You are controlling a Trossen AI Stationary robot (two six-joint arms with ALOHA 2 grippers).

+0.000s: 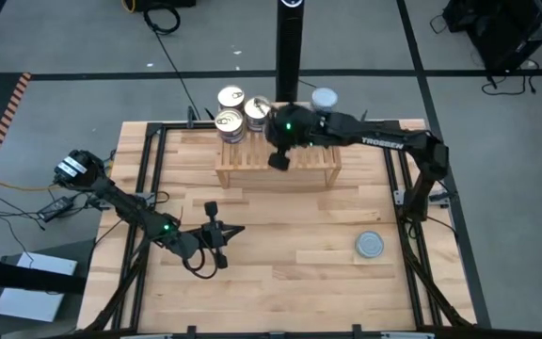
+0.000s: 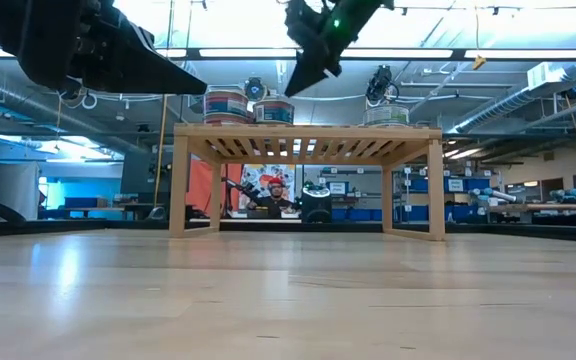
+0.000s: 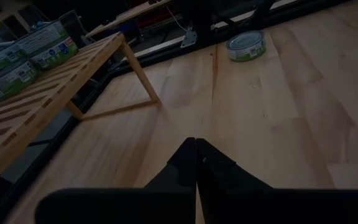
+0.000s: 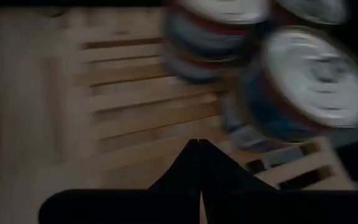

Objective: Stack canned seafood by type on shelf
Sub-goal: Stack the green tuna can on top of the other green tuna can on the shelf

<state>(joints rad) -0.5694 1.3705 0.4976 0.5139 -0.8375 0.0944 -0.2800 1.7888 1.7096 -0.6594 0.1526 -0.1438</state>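
The light-wood slatted shelf stands at the table's far middle. Gold-lidded tins stand in short stacks on its left end, and a blue-silver-lidded stack stands toward its right end. One blue-silver tin lies flat on the table, near right, also seen in the left wrist view. My right gripper hovers shut above the shelf, just right of the gold stacks. My left gripper hangs shut over the table's near left.
A black post rises behind the shelf's far edge. A dark metal frame runs along the table's sides. Bare tabletop lies between the shelf and the near edge. A person shows in the room beyond the shelf.
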